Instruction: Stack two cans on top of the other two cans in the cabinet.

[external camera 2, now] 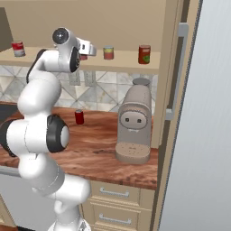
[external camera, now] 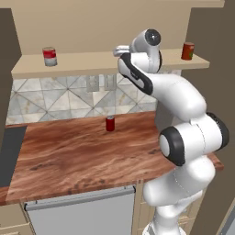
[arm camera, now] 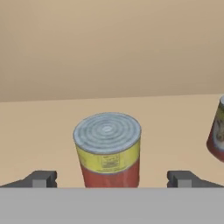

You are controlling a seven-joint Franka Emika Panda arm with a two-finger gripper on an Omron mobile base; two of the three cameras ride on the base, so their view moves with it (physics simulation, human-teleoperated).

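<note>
**Item: my gripper.** Fingers released and spread to their widest, one tip on each side of the yellow can. I see no contact on either side. From the right base view the hand sits level with the shelf of the cabinet, reaching in from the front edge.

**Item: yellow can.** Upright, grey lid up, about mid-shelf and nearer the front edge than the back panel. It sits centred between my tips, and it is the one I take to be due for lifting.

**Item: mixed can.** Upright, just to the right of the yellow can, apart from it. This looks like the nearest base to stack on.

**Item: banded can.** Upright near the left end of the shelf, well apart from the rest.

**Item: orange can.** Upright at the right end of the shelf, untouched.

**Item: crimson can.** On the counter toward its back edge, not part of the job.

**Handling note (judgement).**
- Nothing is stacked yet, so the step in hand is the first pick.
- I should move forward until my pads bracket the label's middle, below the lid rim, then clench squarely so the can doesn't twist.
- Lift straight up and clear the mixed can's lid fully before moving sideways, because a low carry would knock it over.
- Set down lid to base, centred and level, and let go only once the can is seated. An off-centre can would tip toward the front edge.
</note>
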